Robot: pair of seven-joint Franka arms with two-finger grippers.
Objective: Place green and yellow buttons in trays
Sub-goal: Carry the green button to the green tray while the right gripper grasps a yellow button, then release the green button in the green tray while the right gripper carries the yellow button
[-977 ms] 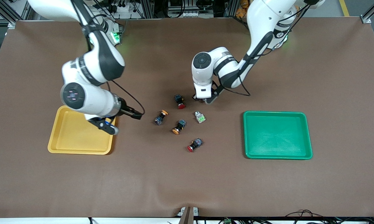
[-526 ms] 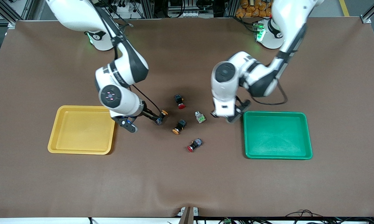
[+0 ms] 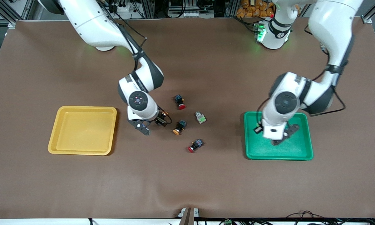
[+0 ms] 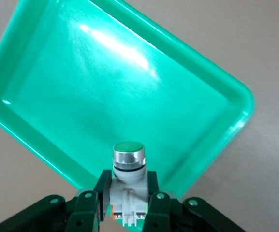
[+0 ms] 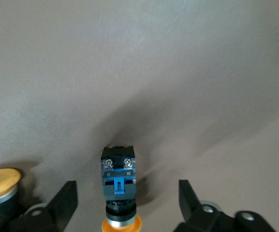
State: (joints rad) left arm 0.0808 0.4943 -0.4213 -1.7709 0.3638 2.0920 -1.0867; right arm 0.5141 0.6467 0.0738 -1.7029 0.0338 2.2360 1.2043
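Nearest the bench's front edge, about midway along it, a red-capped switch [image 3: 195, 145] lies on its side on the bare brown bench [image 3: 187, 184].

The two trays sit a little farther in. The yellow tray [image 3: 81, 129] is toward the right arm's end of the bench and holds nothing. The green tray [image 3: 299, 150] is toward the left arm's end. The left hand [image 4: 128, 191] hangs over the green tray, above the tray's corner toward the middle of the bench and farther from the front camera. It is clenched on a green button [image 4: 128, 159], gripping its whitish-grey body with the metal-ringed green cap pointing out sideways, roughly level.

In the middle of the bench, one yellow button [image 3: 178, 126] lies free, its orange-yellow cap toward the front edge. Just beside it, toward the yellow tray, the right hand [image 5: 127, 191] is down at bench level. Its fingers [image 5: 66, 200] are spread on either side of a second yellow button [image 5: 119, 169], with a gap on each side, so nothing is gripped.

A grey-and-green button [image 3: 200, 117] lies near these two, toward the green tray and a little farther in. Farthest in, another red-capped switch [image 3: 180, 101] rests on the bench.
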